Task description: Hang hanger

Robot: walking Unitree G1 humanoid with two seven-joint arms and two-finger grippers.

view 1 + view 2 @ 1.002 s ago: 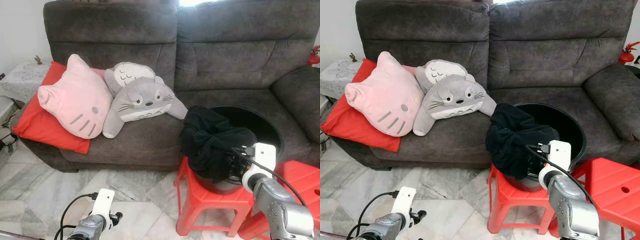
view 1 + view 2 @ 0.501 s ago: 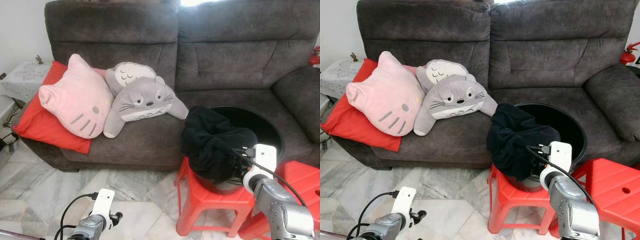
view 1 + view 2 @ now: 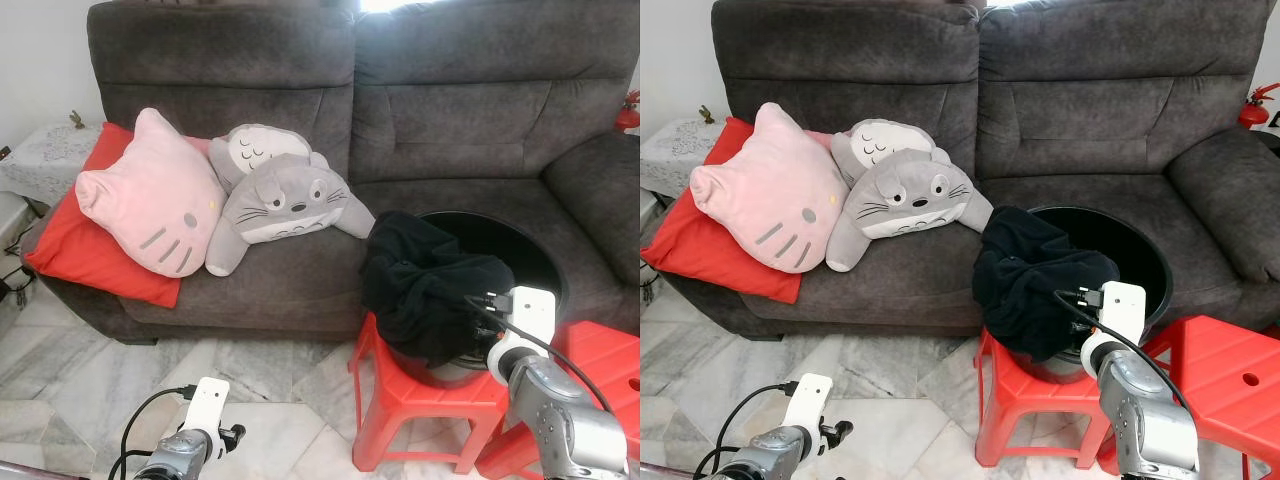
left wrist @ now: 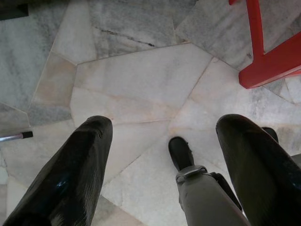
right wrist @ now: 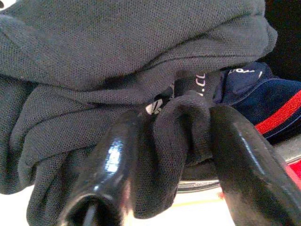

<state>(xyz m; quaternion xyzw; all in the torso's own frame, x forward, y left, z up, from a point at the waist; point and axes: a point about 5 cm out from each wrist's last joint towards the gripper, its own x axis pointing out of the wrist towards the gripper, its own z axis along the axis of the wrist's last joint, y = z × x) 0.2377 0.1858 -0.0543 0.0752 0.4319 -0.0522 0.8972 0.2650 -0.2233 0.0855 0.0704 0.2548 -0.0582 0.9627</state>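
Right gripper [image 5: 181,141]: lower right of the head views, its black fingers [image 5: 244,155] clamped on a fold of dark cloth [image 3: 425,285].
Cloth: a black heap draped over the near rim of a black tub [image 3: 520,245], right of centre; the pinched fold bulges between the two fingers in the right wrist view.
Hanger: no hanger can be made out; it may lie hidden under the cloth.
Second garment: navy with a red stripe [image 5: 277,110], just beside the pinched fold, inside the tub.
Tub: stands on a red stool [image 3: 415,400], in front of the sofa [image 3: 450,120].
Left gripper [image 4: 162,155]: lower left, fingers spread apart over marble floor [image 4: 141,80], well apart from the cloth.
Sofa: grey, across the top; pink cat pillow [image 3: 150,195], grey plush [image 3: 285,205] and red cushion [image 3: 75,250] at left.
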